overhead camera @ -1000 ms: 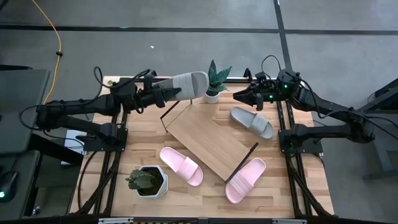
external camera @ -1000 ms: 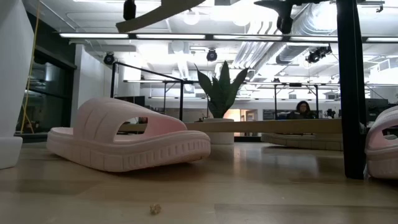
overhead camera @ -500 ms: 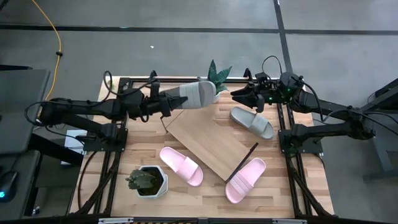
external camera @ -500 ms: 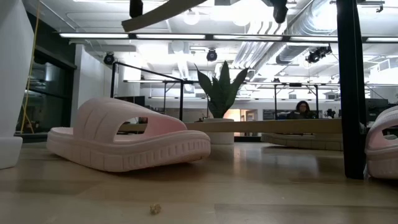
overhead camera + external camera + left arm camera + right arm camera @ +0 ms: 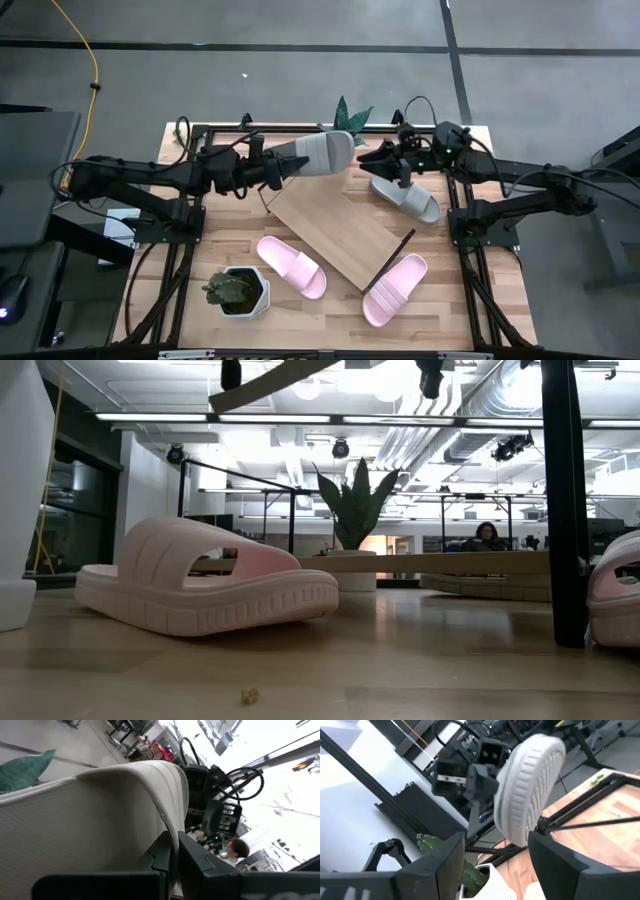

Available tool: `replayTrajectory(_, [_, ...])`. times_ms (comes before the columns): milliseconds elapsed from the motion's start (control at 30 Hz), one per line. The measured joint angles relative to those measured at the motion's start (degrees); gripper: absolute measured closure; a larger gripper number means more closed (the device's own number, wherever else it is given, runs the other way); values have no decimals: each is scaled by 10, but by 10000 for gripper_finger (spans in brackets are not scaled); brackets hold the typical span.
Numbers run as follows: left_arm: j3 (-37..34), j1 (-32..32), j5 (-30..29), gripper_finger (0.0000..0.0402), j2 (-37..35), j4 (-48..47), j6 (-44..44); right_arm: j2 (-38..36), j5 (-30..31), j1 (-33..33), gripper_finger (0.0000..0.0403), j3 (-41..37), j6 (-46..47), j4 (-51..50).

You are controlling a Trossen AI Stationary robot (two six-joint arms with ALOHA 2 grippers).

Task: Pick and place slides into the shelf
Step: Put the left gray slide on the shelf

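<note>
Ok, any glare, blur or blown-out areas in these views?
Left wrist view: ceiling blown out white behind the grey slide. Low view: ceiling lights glare, and the near pink slide is backlit. Right wrist view: own fingers are dark and soft. High view: evenly lit.

The whole surface [image 5: 230, 235] is seen straight down from high above. It is seen again from its own height, very close, looking across into the room. The grey slide [image 5: 90, 820] fills the left wrist view, just ahead of the left pincer [image 5: 172, 857]. The same slide is seen beyond the right pincer [image 5: 492, 865].
</note>
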Motion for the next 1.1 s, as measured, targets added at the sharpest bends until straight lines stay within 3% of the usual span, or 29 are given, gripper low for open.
replayTrajectory(300, [67, -3, 1, 389, 43, -65, 28, 31, 19, 5, 192, 0, 2, 75])
replayTrajectory(600, [130, -3, -1, 389, 49, -154, 84, 12, 34, 4, 192, 0, -6, 25])
replayTrajectory(767, [172, -3, -9, 389, 48, -199, 115, -15, 79, 0, 192, 0, -25, 10])
replayTrajectory(867, [189, -3, -10, 389, 49, -202, 129, -29, 108, 0, 192, 0, -38, -15])
replayTrajectory(1100, [193, -3, -11, 389, 53, -208, 129, -31, 109, 0, 192, 0, -41, -18])
